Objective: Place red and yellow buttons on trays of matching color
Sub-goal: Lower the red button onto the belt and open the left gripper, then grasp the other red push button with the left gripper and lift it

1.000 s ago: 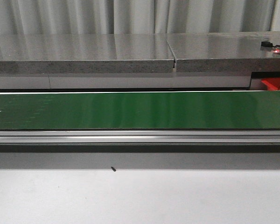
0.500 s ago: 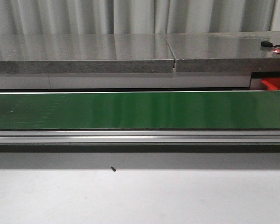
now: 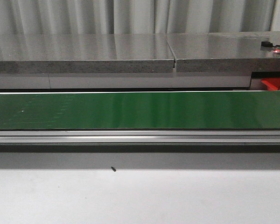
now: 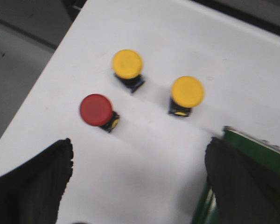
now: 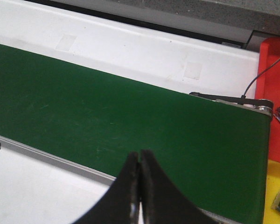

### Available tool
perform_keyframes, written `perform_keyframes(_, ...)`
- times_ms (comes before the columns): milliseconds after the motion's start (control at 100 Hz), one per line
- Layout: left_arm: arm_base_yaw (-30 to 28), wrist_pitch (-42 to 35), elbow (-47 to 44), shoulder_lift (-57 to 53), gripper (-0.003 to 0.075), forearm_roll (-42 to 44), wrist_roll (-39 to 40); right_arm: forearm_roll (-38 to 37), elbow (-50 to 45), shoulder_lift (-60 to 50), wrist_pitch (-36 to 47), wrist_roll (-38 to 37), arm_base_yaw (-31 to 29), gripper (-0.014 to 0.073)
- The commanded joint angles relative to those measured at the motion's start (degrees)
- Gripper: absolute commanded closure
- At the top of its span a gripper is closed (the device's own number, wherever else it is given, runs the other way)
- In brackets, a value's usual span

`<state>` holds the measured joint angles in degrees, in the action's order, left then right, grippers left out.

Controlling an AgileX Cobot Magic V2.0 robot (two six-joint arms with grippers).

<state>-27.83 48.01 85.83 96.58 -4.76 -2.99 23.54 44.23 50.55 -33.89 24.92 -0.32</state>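
Note:
In the left wrist view a red button [image 4: 97, 110] and two yellow buttons [image 4: 127, 64] [image 4: 187, 91] stand upright on the white table, each on a small dark base. My left gripper [image 4: 140, 147] hovers above the table just short of them, open, with nothing between its black fingers [image 4: 42, 182]. My right gripper [image 5: 140, 158] is shut and empty over the near edge of the green belt [image 5: 130, 112]. The red tray [image 5: 274, 60] and yellow tray [image 5: 275, 179] show past the belt's end. Neither gripper appears in the front view.
The green conveyor belt [image 3: 140, 109] runs across the front view, with a grey stone counter [image 3: 84, 53] behind it. A corner of the red tray [image 3: 273, 84] peeks in at the right. A thin cable [image 5: 263, 74] crosses the red tray. The belt's end [image 4: 259, 149] lies beside the buttons.

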Motion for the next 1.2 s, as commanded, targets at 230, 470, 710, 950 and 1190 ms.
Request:
perform_keyframes(230, -4.5, -6.7, 2.0, 6.1, 0.0153, 0.7, 0.4, 0.7, 1.4, -0.5, 3.6, 0.6, 0.1, 0.0662)
perform_keyframes(470, -4.5, -9.0, 2.2, 11.6, 0.0153, 1.2, 0.4, 0.7, 1.4, -0.5, 3.6, 0.6, 0.1, 0.0662)
perform_keyframes(710, -4.4, -12.6, 2.2, 13.5, 0.0153, 1.2, 0.4, 0.7, 1.4, -0.5, 3.6, 0.6, 0.1, 0.0662)
perform_keyframes(950, -3.8, -14.3, 2.7, 15.3, 0.0153, 0.7, 0.4, 0.7, 1.4, -0.5, 3.6, 0.6, 0.1, 0.0662)
perform_keyframes(1190, -3.7, -15.7, 4.4, 16.7, 0.0153, 0.0, 0.2, 0.7, 1.4, -0.5, 3.6, 0.6, 0.1, 0.0662)
